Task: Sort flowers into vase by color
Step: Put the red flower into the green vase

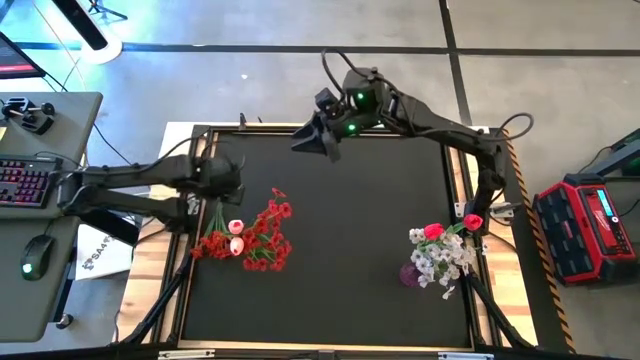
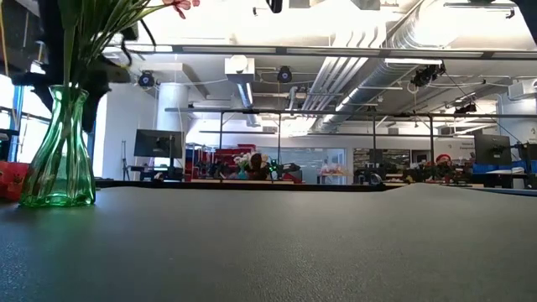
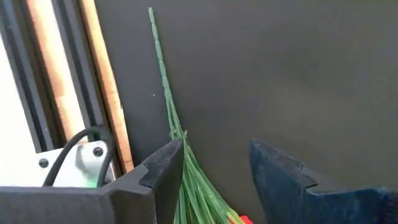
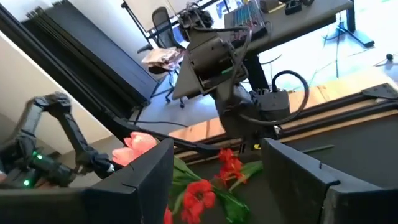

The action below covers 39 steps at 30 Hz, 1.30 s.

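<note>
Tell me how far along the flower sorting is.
Done: white flowers and a few pink ones stand in the vase. In hand: the left gripper, open, straddles the stems of the red bunch lying on the mat. The right gripper waits open above the far edge. Left: that red bunch with its pink buds.

Tabletop (image 1: pixel 340 230): matt black, finely grained in the low view; light wood edging with black metal-looking rails. Vase (image 2: pixel 59 151): clear green glass, glossy, ribbed. Red flowers (image 1: pixel 262 236): cloth-like petals, smooth green plastic-looking stems. White flowers (image 1: pixel 446 258): small matt blossoms. Left pincer (image 3: pixel 214 180): matt dark plastic fingers. Right pincer (image 4: pixel 217 180): same matt dark finish. Floor (image 1: pixel 250 70): smooth grey concrete, slight sheen.
</note>
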### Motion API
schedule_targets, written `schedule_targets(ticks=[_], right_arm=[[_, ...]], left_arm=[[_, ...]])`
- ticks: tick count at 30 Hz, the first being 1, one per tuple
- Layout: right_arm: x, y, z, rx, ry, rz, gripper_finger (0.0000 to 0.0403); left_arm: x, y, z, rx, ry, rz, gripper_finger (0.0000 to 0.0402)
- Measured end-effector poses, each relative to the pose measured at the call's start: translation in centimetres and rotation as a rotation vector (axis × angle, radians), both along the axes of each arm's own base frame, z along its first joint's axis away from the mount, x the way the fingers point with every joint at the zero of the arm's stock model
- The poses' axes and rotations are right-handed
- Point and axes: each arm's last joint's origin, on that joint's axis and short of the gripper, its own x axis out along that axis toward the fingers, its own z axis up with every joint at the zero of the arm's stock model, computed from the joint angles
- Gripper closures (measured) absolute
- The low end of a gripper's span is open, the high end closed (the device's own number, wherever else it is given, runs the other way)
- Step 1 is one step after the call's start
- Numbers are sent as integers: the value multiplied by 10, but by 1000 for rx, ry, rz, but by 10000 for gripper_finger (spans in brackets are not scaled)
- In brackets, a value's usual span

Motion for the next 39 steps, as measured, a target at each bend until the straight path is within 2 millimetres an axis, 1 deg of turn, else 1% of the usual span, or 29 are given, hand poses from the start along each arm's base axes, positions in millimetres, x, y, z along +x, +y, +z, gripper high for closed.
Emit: schedule_targets(ticks=[5, 7, 9, 13, 21, 29, 32, 34, 36, 39], right_arm=[[-4, -7, -4, -34, 31, 14, 174], [-5, -9, -6, -45, 39, 20, 174], [-6, -9, -7, -49, 49, 33, 174], [-7, -10, -10, -55, 80, 48, 174], [-9, -9, -14, -69, 109, 58, 174], [-9, -9, -14, -67, 115, 58, 174], [-9, -9, -14, -66, 117, 58, 174], [-9, -9, -15, -65, 122, 58, 174], [-9, -9, -15, -64, 125, 58, 174], [-9, -9, -15, -63, 126, 58, 174]], left_arm=[[2, 20, -11, -40, 77, 26, 232], [-1, 26, -21, -79, 106, 47, 232], [-3, 29, -36, -148, 93, 59, 232], [-6, 28, -61, -231, 76, 75, 232], [-4, 33, -70, -236, 117, 105, 236], [-12, 38, -94, -306, 233, 98, 257], [-10, 40, -98, -332, 208, 67, 271], [-10, 41, -99, -342, 195, 45, 288], [-9, 41, -99, -346, 188, 28, 314], [-9, 41, -99, -347, 183, 15, 366]])
